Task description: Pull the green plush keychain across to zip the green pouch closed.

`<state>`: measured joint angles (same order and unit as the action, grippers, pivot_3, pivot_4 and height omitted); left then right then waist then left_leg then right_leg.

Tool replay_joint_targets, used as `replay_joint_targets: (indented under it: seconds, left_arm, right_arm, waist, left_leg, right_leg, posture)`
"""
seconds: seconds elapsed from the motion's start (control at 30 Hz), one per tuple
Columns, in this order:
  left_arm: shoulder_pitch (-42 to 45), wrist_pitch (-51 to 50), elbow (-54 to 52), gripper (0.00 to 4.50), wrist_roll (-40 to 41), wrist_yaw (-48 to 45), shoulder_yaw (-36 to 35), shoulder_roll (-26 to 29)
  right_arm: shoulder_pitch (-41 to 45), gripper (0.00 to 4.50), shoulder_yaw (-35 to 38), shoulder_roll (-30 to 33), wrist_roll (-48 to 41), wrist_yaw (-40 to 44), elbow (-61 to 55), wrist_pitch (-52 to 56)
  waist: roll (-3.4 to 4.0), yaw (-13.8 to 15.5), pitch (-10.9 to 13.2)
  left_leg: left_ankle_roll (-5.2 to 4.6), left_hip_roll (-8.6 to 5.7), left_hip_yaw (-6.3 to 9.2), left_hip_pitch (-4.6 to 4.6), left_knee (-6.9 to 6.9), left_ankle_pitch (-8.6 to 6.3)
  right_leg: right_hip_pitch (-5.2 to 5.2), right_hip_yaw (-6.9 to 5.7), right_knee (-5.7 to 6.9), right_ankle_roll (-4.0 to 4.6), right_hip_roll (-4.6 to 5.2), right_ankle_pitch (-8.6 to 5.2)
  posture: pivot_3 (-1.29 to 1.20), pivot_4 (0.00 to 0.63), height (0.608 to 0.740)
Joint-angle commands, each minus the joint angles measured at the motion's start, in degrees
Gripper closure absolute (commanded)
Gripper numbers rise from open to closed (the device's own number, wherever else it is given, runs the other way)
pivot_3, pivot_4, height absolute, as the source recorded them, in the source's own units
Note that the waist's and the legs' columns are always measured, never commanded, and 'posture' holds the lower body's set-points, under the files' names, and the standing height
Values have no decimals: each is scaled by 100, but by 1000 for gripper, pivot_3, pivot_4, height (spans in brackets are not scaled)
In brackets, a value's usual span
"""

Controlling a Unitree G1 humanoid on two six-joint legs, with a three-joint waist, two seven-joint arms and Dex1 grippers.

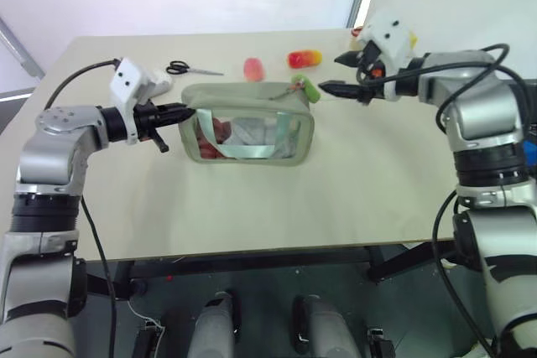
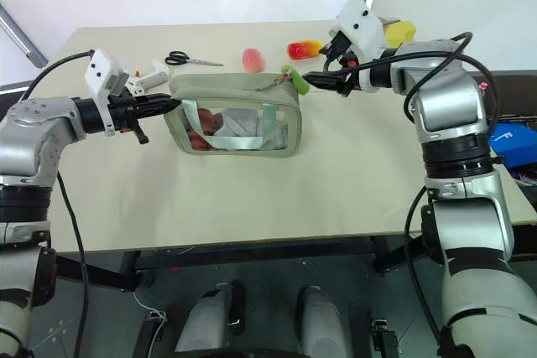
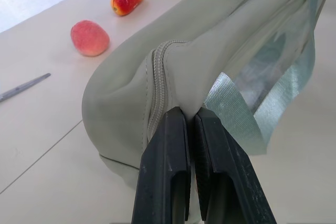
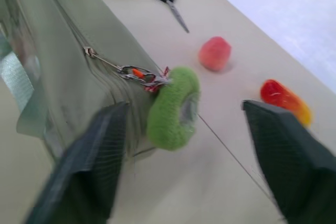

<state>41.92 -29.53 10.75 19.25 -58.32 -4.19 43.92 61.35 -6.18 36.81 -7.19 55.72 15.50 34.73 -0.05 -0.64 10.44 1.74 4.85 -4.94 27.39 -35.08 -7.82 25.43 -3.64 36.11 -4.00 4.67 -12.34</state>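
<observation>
Green fabric bunches up between the two black fingers of the left gripper [image 3: 190, 129], which are pressed tight together on the end of the green pouch [image 1: 248, 123], right beside the zipper line. The pouch sits on the pale table [image 1: 252, 207], with its clear window facing the robot and a pale teal strap [image 1: 252, 151] across the front. At the other end of the pouch, the green plush keychain [image 4: 173, 107] hangs from a little metal ring and chain [image 4: 134, 73] that leads back to the zipper pull [image 4: 90, 52]. The fuzzy ball rests at the pouch's top corner on the robot's right side. The right gripper [image 4: 184, 150] has its fingers spread wide, one on each side of the keychain. The keychain lies in the gap between them, nearer to the finger on the pouch side, and neither finger pinches it. In the head views the tips of that gripper sit just beside the keychain. Behind the pouch on the table lie a small pink lump [image 1: 254, 69], a red-and-yellow plush toy [image 1: 304, 59] and black scissors [image 1: 191, 68]. A white tool [image 2: 149, 81] lies near the scissors, close to the left gripper.
</observation>
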Motion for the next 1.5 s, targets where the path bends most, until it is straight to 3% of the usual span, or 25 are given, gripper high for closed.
replay_joint_targets:
  seconds: [0.03,0.3,0.93,1.03,1.23,1.5]
  left_arm:
    - [-67,-49,-129,4500,24,23,-62,62]
    - [-68,-67,-167,4500,33,78,-48,51]
    - [-11,-48,-151,4500,13,82,12,36]
    - [-22,-51,-165,4500,18,88,16,23]
    - [-63,-45,-187,4500,13,103,-2,40]
    - [-71,-55,-202,4500,17,119,-17,49]
  right_arm:
    - [413,584,92,-134,-128,63,406,69]
    - [842,584,268,-402,-349,264,1690,218]
    - [1238,584,391,-740,-454,495,2837,245]
    - [1299,1418,386,-764,-413,499,3045,138]
    - [1317,4464,368,-742,-387,607,3129,97]
    - [1080,4464,107,-284,58,612,2599,-345]
  waist:
    - [0,-12,0]
    - [0,-4,0]
    - [0,-13,0]
    - [0,-12,0]
    - [0,-12,0]
    - [1,4,1]
  left_leg:
    - [0,0,0,0,0,0]
    - [-1,0,-1,0,0,1]
    - [-1,0,-1,-1,0,1]
    - [-1,0,-1,-1,1,1]
    - [-1,0,-1,-1,0,1]
    - [-1,0,-1,-1,1,0]
  right_leg:
    - [0,0,0,0,0,0]
    - [-1,0,3,-1,-1,1]
    - [0,0,5,-2,-2,1]
    - [0,0,5,-1,-2,1]
    - [0,0,5,-2,-2,1]
    - [0,0,5,-2,-1,1]
  posture:
    - [0,150,740]
    - [0,150,740]
    - [0,150,740]
    - [0,150,740]
    - [0,150,740]
    - [0,150,740]
